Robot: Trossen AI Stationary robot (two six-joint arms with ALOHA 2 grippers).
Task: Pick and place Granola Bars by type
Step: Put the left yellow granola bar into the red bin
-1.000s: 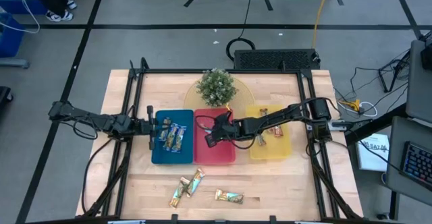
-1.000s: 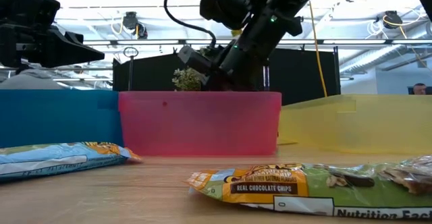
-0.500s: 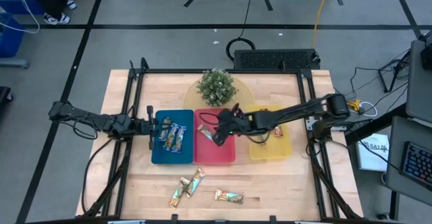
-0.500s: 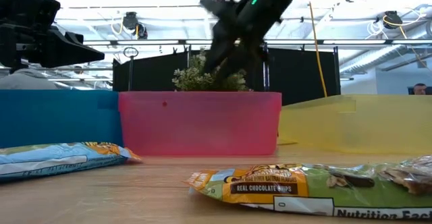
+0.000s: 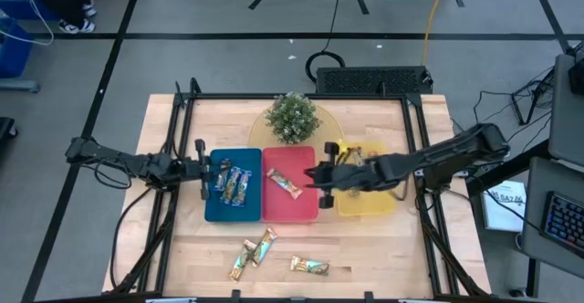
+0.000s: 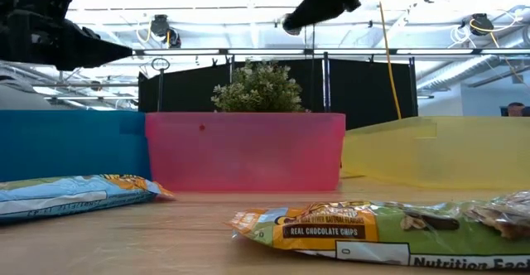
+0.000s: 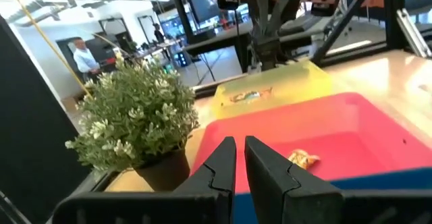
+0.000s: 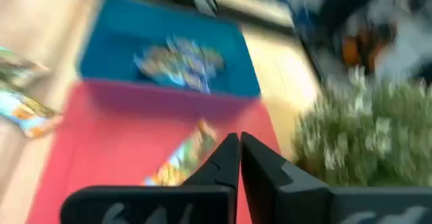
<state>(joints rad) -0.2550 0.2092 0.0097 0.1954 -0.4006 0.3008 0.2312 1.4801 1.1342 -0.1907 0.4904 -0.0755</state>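
My right gripper [image 5: 321, 175] hangs shut and empty above the border between the red tray [image 5: 290, 212] and the yellow tray [image 5: 365, 204]. In the low view it shows high up [image 6: 300, 20]. An orange-wrapped bar [image 5: 286, 182] lies flat in the red tray, also visible past my right fingers [image 8: 181, 158]. Several blue-wrapped bars [image 5: 229, 183] lie in the blue tray [image 5: 232, 210]. My left gripper [image 5: 203, 166] waits shut at the blue tray's left edge. Three bars [image 5: 254, 250] [image 5: 310, 266] lie loose on the near table.
A potted plant [image 5: 292, 119] stands just behind the red tray. A bar [image 5: 356, 152] lies at the yellow tray's far end; my right arm covers much of that tray. In the low view a green-wrapped bar [image 6: 373, 225] and a blue one [image 6: 74, 194] lie nearest.
My right gripper has risen out of the red tray and drawn back toward the table's right, now over the red-yellow border. The orange-wrapped bar that was at its fingers stays lying in the red tray.
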